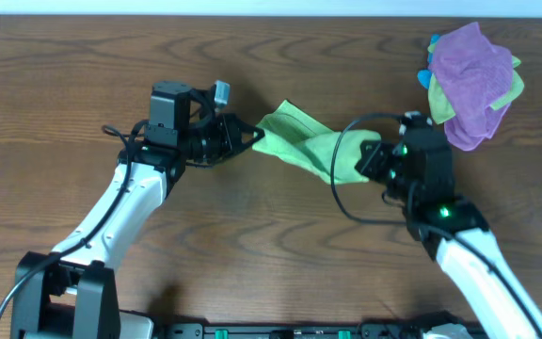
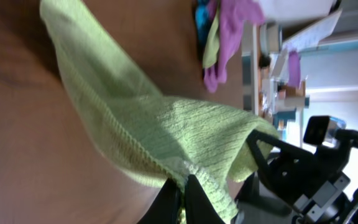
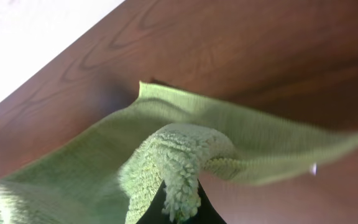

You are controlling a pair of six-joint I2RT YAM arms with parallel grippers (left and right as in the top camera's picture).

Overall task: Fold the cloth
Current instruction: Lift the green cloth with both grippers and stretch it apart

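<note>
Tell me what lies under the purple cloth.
A duller yellow-green cloth pokes out under the purple cloth, and something blue shows at one edge. How far either extends beneath is covered.

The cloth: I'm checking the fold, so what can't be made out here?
- Overhead: both ends of the cloth are hidden by the left end effector and right end effector.
- Left wrist: its near edge is cut off at the frame bottom.
- Right wrist: bunched cloth hides how it is gripped.

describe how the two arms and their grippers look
The left arm and right arm have white links and black joints. The left gripper and right gripper are black. A black cable loops off the right wrist, near a green light.
</note>
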